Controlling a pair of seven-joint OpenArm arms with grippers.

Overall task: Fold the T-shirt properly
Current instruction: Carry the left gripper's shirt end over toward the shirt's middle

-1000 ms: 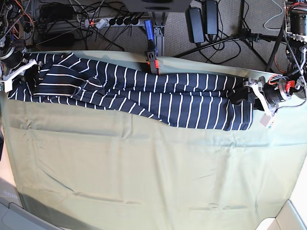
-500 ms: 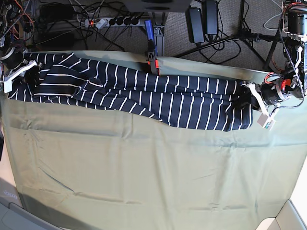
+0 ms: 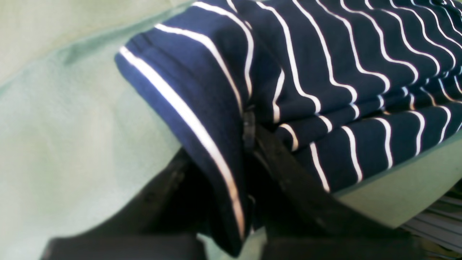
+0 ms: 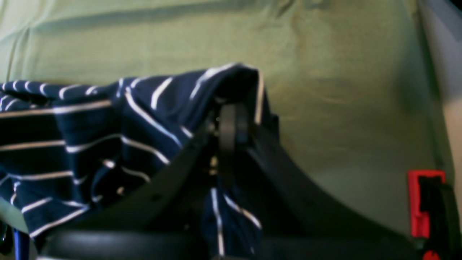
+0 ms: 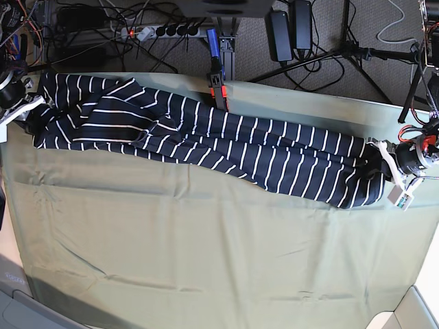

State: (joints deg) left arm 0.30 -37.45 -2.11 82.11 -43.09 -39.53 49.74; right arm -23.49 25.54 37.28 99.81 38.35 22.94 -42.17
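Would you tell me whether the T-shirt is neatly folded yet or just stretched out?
Stretched out: the T-shirt forms a long creased band across the green cloth, held between left gripper and right gripper.

Both arms are stretched way out to opposite ends of the table. The left gripper (image 5: 381, 164) sits high by the table's right edge in the base view, jaws pinched down on the T-shirt (image 5: 226, 140) hem, fabric squeezed between the black fingers (image 3: 285, 169). The right gripper (image 5: 29, 113) is over at the far left corner, clamped tight on the other end, with cloth bunched over its fingertips (image 4: 231, 126). Both wrists point inward along the back edge.
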